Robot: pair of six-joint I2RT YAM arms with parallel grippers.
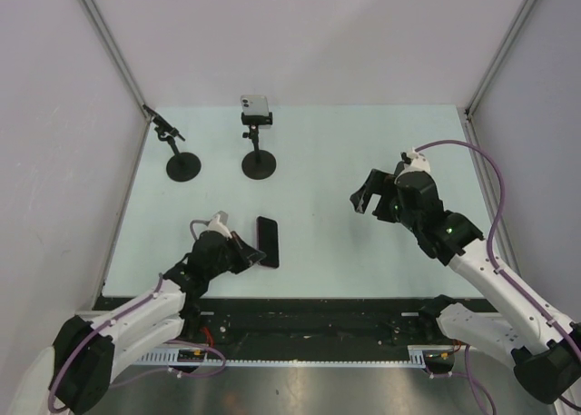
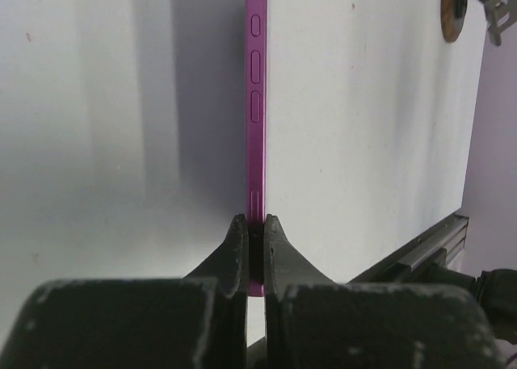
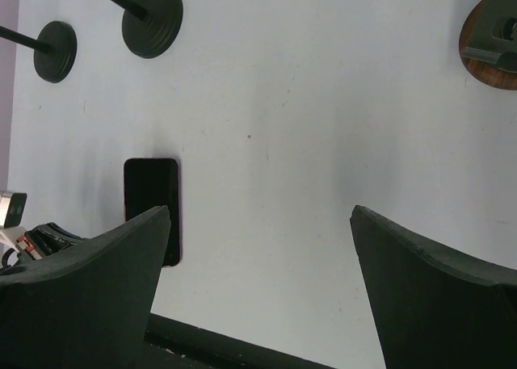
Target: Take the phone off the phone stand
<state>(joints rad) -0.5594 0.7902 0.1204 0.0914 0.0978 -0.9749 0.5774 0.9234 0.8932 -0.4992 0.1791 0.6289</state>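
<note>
The phone [image 1: 268, 241] is a dark slab with a purple edge [image 2: 256, 102], screen up, low at the table's near left. My left gripper [image 1: 247, 251] is shut on its near end; in the left wrist view both fingers [image 2: 237, 248] pinch the thin purple edge. I cannot tell whether the phone touches the table. Two black phone stands are at the back: the left one [image 1: 180, 159] has a bare clamp, the right one [image 1: 258, 147] carries a pale rectangular thing [image 1: 255, 109]. My right gripper [image 1: 368, 197] hangs open over the right half, nothing between its fingers [image 3: 262, 215].
White walls and metal posts enclose the table on three sides. A black rail [image 1: 309, 311] runs along the near edge. A brown disc with a grey bracket [image 3: 493, 38] lies on the right side, hidden under my right arm in the top view.
</note>
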